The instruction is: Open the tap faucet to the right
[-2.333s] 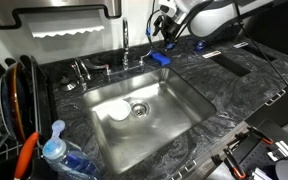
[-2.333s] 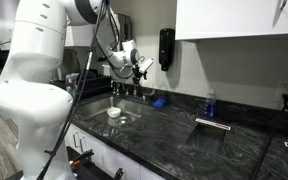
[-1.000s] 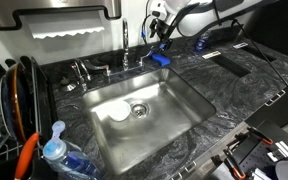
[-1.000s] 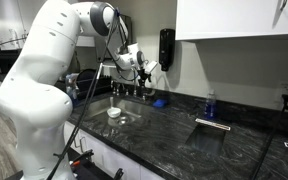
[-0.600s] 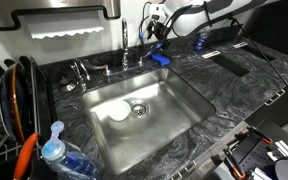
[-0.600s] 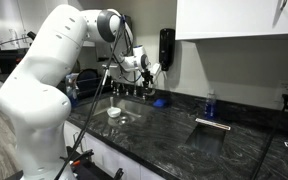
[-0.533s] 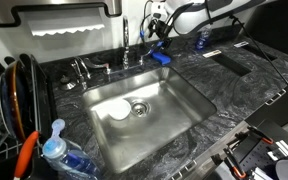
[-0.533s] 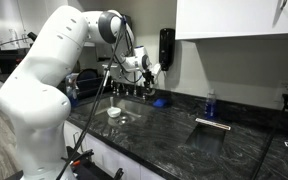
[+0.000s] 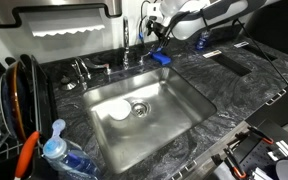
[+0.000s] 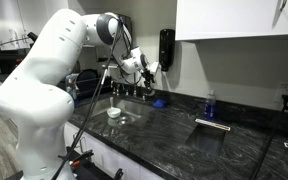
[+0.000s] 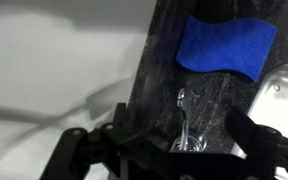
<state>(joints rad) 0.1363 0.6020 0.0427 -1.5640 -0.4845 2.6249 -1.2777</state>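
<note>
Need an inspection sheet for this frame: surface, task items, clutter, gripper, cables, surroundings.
Surface: dark marbled counter around a steel sink; white round item lies beside the drain.
Job's things: tap faucet upright behind the sink; lever position too small to tell.
Clutter: blue cloth on the counter near the faucet; dish rack; blue-capped bottle.
Grippers: gripper open, jaws either side of the faucet's lever handle in the wrist view; contact unclear.
Cables: black cable hangs along the arm.
Surroundings: white cabinet, black wall dispenser.
</note>
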